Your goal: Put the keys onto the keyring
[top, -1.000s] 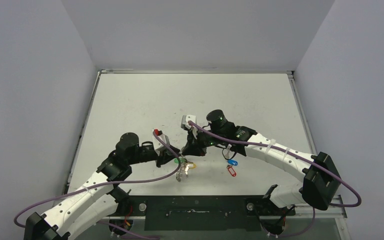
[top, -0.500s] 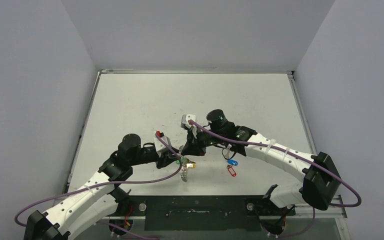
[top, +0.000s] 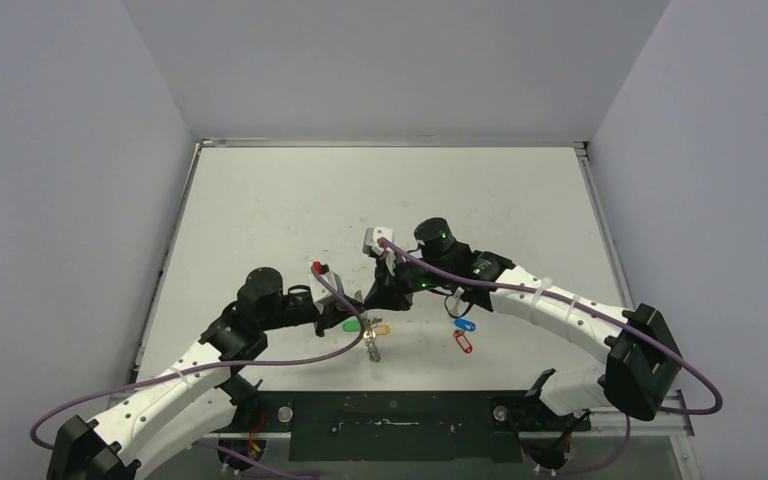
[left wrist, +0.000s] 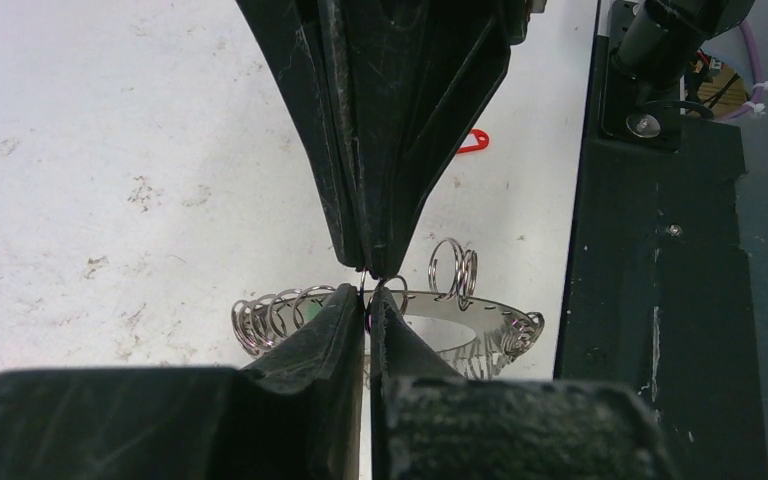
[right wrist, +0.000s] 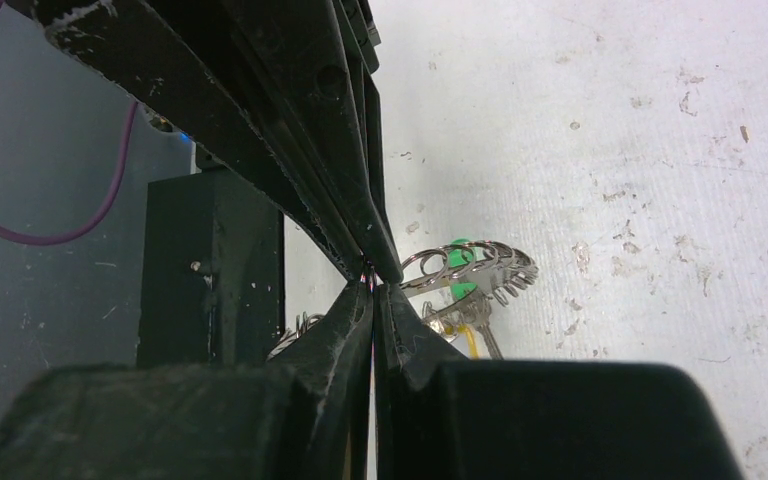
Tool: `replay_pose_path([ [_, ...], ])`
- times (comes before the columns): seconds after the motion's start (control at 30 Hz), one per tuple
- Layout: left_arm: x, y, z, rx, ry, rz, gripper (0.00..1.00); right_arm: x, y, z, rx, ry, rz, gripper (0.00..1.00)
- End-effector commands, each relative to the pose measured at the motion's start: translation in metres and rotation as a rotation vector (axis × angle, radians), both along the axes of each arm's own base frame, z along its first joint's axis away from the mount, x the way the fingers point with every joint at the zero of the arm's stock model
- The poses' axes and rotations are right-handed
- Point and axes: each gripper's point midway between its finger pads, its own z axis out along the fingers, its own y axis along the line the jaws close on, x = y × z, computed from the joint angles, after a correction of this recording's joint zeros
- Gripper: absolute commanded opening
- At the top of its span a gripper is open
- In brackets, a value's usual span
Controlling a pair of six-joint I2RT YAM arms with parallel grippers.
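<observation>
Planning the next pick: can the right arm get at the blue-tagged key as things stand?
Probably not yet: the right pincer is shut on the keyring and must let go first; the blue-tagged key itself lies uncovered nearby.

No text, brand, number or sign is legible in any view. The blue tag (top: 465, 324) and red tag (top: 462, 342), lower centre of the top view, are too small to read.
</observation>
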Motion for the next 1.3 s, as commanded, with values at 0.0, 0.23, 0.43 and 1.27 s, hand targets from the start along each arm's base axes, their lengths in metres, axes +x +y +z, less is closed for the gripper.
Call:
replay_pose_path([
  [0.0, 0.0, -0.005, 0.012, -0.038, -0.036, -0.018, 0.0, 0.003, 0.007, 0.045, 0.128, -0.092, 0.019, 0.0],
  [0.23, 0.001, 0.0, 0.013, -0.031, -0.041, 0.01, 0.0, 0.009, 0.007, 0.047, 0.124, -0.096, -0.012, 0.0],
  [0.43, 0.0, 0.001, 0.012, -0.024, -0.057, 0.008, 0.0, 0.035, 0.005, 0.054, 0.122, -0.113, -0.186, 0.47],
  [1.27, -0.002, 0.001, 0.007, -0.013, -0.051, 0.001, 0.0, 0.101, -0.133, -0.012, -0.237, 0.086, -0.988, 0.62],
])
